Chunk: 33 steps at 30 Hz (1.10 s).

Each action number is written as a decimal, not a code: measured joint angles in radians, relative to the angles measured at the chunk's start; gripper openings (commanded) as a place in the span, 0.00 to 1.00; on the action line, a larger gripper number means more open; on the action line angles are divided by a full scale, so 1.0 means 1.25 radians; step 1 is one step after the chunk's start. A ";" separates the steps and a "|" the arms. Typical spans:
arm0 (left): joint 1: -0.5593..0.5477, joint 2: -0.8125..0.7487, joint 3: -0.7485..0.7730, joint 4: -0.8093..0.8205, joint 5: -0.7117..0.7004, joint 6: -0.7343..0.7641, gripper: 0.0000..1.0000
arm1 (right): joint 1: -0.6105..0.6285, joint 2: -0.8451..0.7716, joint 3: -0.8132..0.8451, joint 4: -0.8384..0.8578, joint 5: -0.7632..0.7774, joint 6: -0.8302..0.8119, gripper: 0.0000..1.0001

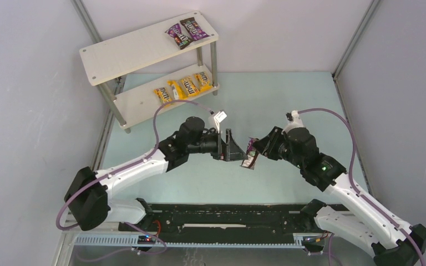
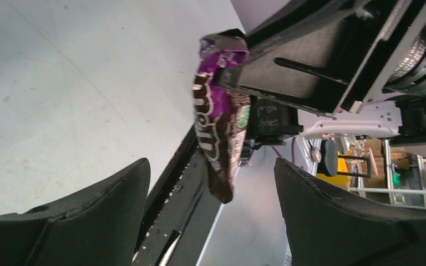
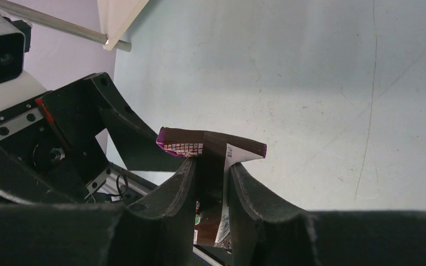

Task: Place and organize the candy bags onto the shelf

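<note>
Candy bag [image 1: 250, 158], purple, hangs above the table [image 1: 288, 100] between both arms in the overhead view. On the shelf [image 1: 122, 52], two dark packets [image 1: 186, 31] lie on top and four yellow packets [image 1: 183, 88] below.

Left wrist view: the left gripper [image 2: 211, 166] has its jaws apart, and the bag is in the gap, touching neither.

Right wrist view: the right gripper [image 3: 211, 172] has its jaws clamped on the bag's edge.

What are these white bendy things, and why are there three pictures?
They are two robot arms. One picture looks down from above; the other two come from small cameras on the arms' wrists. Each arm ends in a two-finger pincher, an end effector. The right end effector pinches a purple-brown candy bag. The left end effector is open, facing it. On the table stands a shelf with four yellow bags below and two dark bags on top.
</note>
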 measured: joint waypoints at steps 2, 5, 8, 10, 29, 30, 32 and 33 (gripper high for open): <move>-0.016 0.000 0.000 0.015 0.000 -0.014 0.82 | 0.000 0.001 0.000 0.004 -0.002 0.000 0.32; -0.034 0.001 0.000 0.024 -0.005 -0.024 0.75 | 0.000 0.003 0.000 0.012 -0.004 0.000 0.32; -0.056 0.001 0.000 0.031 -0.017 -0.030 0.65 | 0.000 0.002 0.000 0.019 -0.004 0.000 0.32; -0.072 0.002 0.000 0.027 -0.031 -0.028 0.57 | 0.000 0.002 0.000 0.023 -0.004 0.000 0.32; -0.106 -0.021 0.054 -0.118 -0.182 0.080 0.00 | 0.006 -0.009 0.000 0.043 -0.005 -0.008 0.76; -0.106 -0.023 0.063 -0.131 -0.191 0.087 0.00 | 0.007 -0.008 0.000 0.048 -0.005 -0.013 0.82; -0.106 -0.030 0.083 -0.159 -0.208 0.104 0.00 | 0.005 -0.006 0.000 0.064 -0.005 -0.025 0.92; -0.106 -0.034 0.094 -0.173 -0.216 0.114 0.00 | 0.003 -0.005 0.000 0.072 -0.005 -0.028 0.95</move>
